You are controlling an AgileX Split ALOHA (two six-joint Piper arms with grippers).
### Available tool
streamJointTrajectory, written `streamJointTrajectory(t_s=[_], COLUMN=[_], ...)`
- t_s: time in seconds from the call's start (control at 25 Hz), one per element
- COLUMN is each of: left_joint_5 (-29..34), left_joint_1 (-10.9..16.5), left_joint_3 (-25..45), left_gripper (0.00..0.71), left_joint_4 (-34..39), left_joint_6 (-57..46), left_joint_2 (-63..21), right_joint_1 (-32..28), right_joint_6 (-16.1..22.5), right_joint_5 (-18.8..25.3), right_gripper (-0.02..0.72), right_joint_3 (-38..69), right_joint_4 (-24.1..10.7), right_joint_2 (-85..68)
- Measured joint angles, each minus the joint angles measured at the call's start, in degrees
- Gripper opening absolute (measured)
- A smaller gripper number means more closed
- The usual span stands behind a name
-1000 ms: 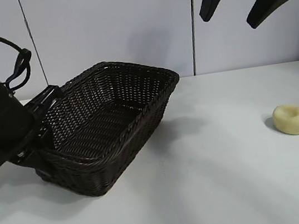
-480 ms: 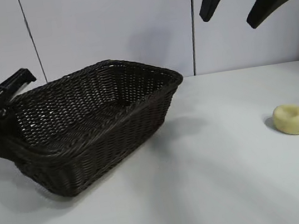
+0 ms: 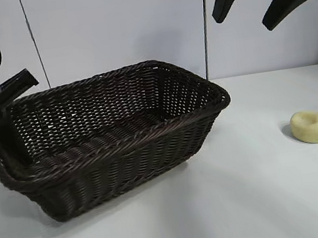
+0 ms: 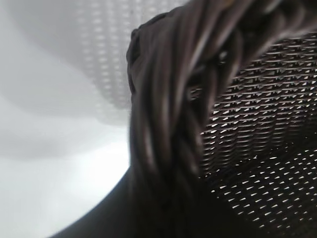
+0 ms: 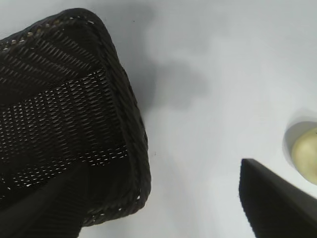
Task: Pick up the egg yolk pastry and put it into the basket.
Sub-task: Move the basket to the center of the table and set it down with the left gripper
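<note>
- Two arms of mine are in play, and I am starting at the left edge of the exterior view: my left gripper (image 3: 1, 121) is pinching the basket (image 3: 113, 135) by its braided rim at the left end, jaws pressed narrow on the wicker.
- My left wrist view is showing that braid (image 4: 168, 124) filling the picture, with the woven wall behind it.
- I am holding the basket tilted, its left end raised off the white counter (image 3: 220, 205) and its long side facing the camera.
- Farther right, well apart from the basket, the egg yolk pastry (image 3: 311, 126) is lying on the counter.
- Above it, my right gripper (image 3: 261, 2) is hanging high with its jaws spread wide and gripping nothing.
</note>
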Motion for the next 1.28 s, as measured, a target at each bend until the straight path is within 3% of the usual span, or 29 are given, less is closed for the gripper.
streamJointTrajectory(t_s=[0.24,0.52,1.28], left_joint_5=[6.4,8.0,3.2], left_joint_1=[0.0,-1.1,-1.5], left_joint_3=[-9.1,-16.1,-16.8], left_gripper=[0.100,0.100,0.100], left_joint_4=[0.6,0.9,0.6], left_joint_6=[6.9,9.0,14.3], left_joint_2=[6.9,12.8,17.5], right_joint_1=[0.0,0.0,0.0], right_joint_6=[0.0,0.0,0.0], right_joint_5=[0.0,0.1,0.1], right_gripper=[0.590,0.590,0.590], right_joint_3=[0.0,0.0,0.0], right_joint_4=[0.0,0.0,0.0], right_joint_2=[0.0,0.0,0.0])
